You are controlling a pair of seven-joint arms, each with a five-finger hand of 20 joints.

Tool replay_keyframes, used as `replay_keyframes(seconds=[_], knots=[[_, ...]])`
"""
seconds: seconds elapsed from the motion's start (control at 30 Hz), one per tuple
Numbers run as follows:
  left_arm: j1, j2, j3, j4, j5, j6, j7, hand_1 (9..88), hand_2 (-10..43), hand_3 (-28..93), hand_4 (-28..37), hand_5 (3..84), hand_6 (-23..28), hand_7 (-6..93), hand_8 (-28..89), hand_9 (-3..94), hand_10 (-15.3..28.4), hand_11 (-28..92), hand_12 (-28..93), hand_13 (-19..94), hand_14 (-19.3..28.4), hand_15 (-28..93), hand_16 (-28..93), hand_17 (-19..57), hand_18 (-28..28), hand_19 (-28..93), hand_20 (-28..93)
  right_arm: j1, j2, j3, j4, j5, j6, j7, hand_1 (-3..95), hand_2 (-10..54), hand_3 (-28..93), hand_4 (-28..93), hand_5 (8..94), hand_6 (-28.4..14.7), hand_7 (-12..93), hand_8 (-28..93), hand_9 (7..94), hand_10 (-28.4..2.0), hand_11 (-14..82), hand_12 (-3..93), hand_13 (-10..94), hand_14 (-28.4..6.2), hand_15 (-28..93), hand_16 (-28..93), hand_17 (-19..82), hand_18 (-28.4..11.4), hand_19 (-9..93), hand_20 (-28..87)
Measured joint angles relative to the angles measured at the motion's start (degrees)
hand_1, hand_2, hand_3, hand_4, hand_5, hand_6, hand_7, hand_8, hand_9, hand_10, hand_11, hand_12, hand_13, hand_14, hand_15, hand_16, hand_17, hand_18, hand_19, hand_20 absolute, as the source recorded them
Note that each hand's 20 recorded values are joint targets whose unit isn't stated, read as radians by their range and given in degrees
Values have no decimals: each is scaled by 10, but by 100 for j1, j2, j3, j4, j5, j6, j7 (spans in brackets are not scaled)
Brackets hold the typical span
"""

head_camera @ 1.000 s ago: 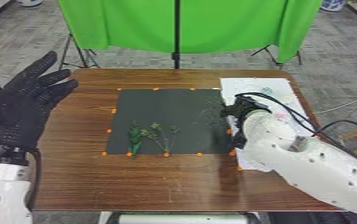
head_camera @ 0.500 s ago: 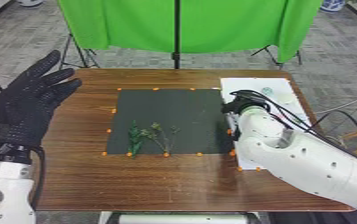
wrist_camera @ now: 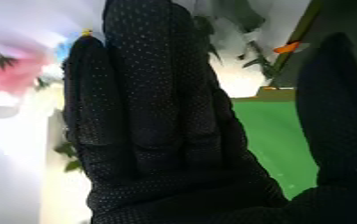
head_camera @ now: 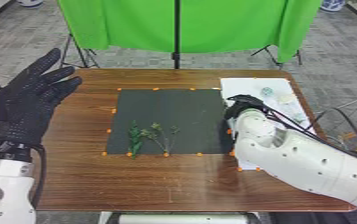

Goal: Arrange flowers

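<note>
- We see a brown, grained wooden table, and on it a flat, dark, squarish mat with small orange markers round its edges.
- A leafy green stem lies on the mat's near part, just beside a thin, branching sprig.
- To the right we have a smooth white sheet bearing small pale flowers; the wrist view shows us a soft, ruffled pink bloom and dark-leaved stems.
- The glossy white right arm slants in from the lower right, its right hand over the line where mat and sheet meet.
- In the wrist view, the right hand's fingers are straight and pressed together, the thumb well apart — whether it touches the sheet, we cannot tell.
- Our left hand, in dotted black fabric, is raised at the table's left edge — fingers straight, loosely spread.
</note>
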Motion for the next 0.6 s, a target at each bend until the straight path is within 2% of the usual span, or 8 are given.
replay_keyframes(seconds=[0.1,0.17,0.27,0.6], knots=[[-38,-6,29,15,5,-21,-16,211,74,775,-283,336,77,113,-83,304,188,261,110,233,258,475,-88,-89,211,527,80,134,-39,-152,160,-127,49,9,504,-93,664,-274,763,-28,188,17,901,-111,264,170,875,-79,467,169,609,-129,932,-107],[-58,-8,34,18,6,-25,-22,209,74,776,-283,336,77,113,-83,305,188,262,110,233,259,476,-87,-89,211,527,80,134,-55,-168,258,-250,144,16,534,-95,660,-278,794,-18,203,35,909,-104,263,174,885,-71,463,176,620,-120,932,-94],[-58,-11,32,18,7,-27,-22,209,74,777,-283,337,77,113,-83,305,188,262,110,232,259,476,-87,-90,211,528,80,119,-52,-247,354,-388,357,28,550,-95,672,-282,823,-10,210,41,930,-97,258,179,897,-64,460,182,629,-114,932,-77],[-38,-45,27,17,8,-30,-22,210,74,776,-283,336,77,112,-83,305,188,262,110,232,259,477,-88,-90,211,527,80,117,72,-499,364,-694,853,-2,564,-95,701,-283,844,-21,214,69,937,-89,275,193,909,-49,473,201,626,-112,932,19]])
